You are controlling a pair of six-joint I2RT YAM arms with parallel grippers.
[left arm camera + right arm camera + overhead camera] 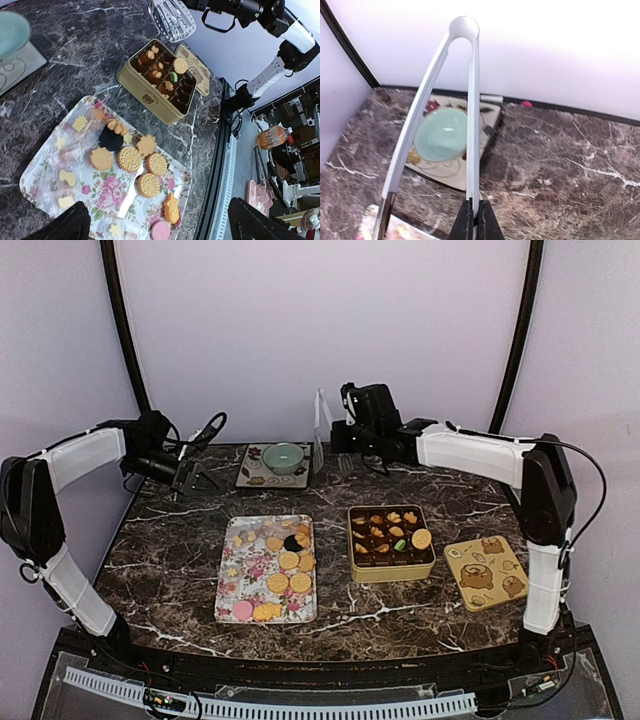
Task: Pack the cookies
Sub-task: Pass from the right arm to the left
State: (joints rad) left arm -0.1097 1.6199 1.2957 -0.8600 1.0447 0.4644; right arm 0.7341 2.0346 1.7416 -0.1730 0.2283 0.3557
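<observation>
Cookies (288, 560) from above: loose on a floral tray (232, 590) left of centre, more in the compartments of a gold tin (392, 573) just right of it. Tin lid (486, 572) flat further right. Left gripper (205, 478) at far left, above the table, holding nothing. Right gripper (345, 440) at far centre, clamped on white tongs (320, 430), beside a green bowl (283, 457).

Left wrist view: fingers (70, 225) spread wide, nothing gripped between them. Tray of cookies ahead, tin beyond with one green cookie inside.

Right wrist view: fingers (466, 222) pressed together on one arm of the tongs, other arm free, bowl behind.
</observation>
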